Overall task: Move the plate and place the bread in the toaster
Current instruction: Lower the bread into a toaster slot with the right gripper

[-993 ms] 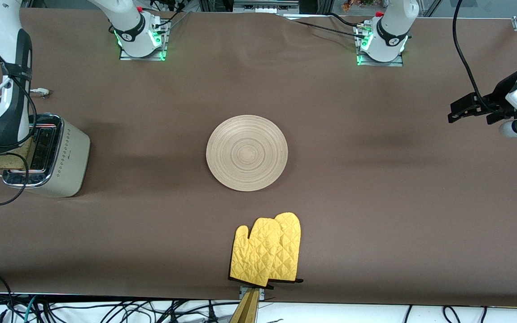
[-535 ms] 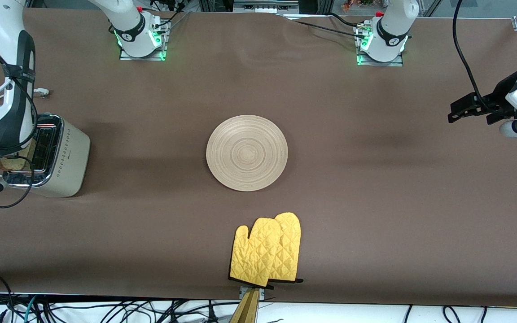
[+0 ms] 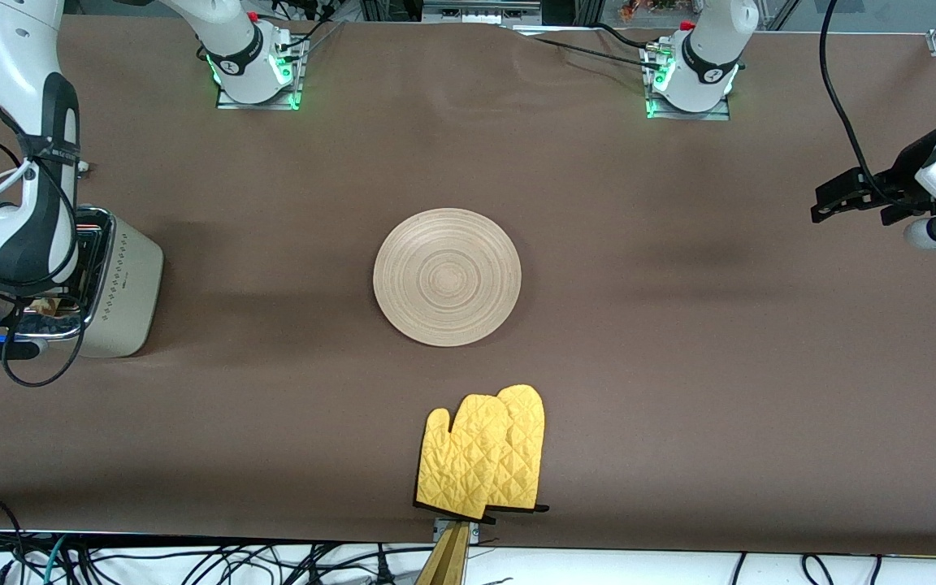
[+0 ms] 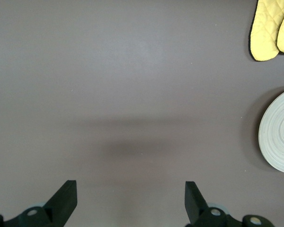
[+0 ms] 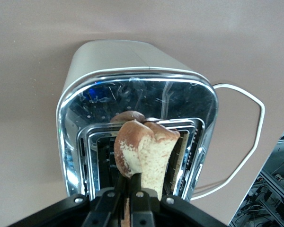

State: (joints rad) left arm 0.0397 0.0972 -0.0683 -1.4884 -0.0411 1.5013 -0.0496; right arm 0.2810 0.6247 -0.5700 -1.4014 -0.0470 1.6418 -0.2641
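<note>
The right pincer (image 5: 128,198) is clamped on the bread (image 5: 144,156), holding the slice upright by one edge directly over the toaster (image 5: 132,127). Only the right wrist view shows this plainly: the slice hangs above the chrome top, its crust curving over the speckled face, lined up with a slot but with most of its body above the metal. The same view shows the white cord (image 5: 248,142) looping away from the toaster's side.

In the front view the right arm covers most of this. The toaster (image 3: 123,280) stands at the right arm's end of the table (image 3: 679,366), with its dotted cream side showing, while the arm and its cables hide the chrome top, the pincer and almost all of the slice.

The plate (image 3: 447,277) lies bare in the middle of the table, well apart from the toaster. A pair of yellow oven mitts (image 3: 484,451) lies nearer to the front camera than the plate, at the table's edge.

The left pincer (image 3: 842,199) waits over the left arm's end of the table, holding nothing. The front view shows it only as a dark shape from the side; the left wrist view shows its fingers (image 4: 64,201) standing wide apart over bare cloth, with the plate's rim (image 4: 277,132) and the mitts (image 4: 270,28) at the border of that picture.
</note>
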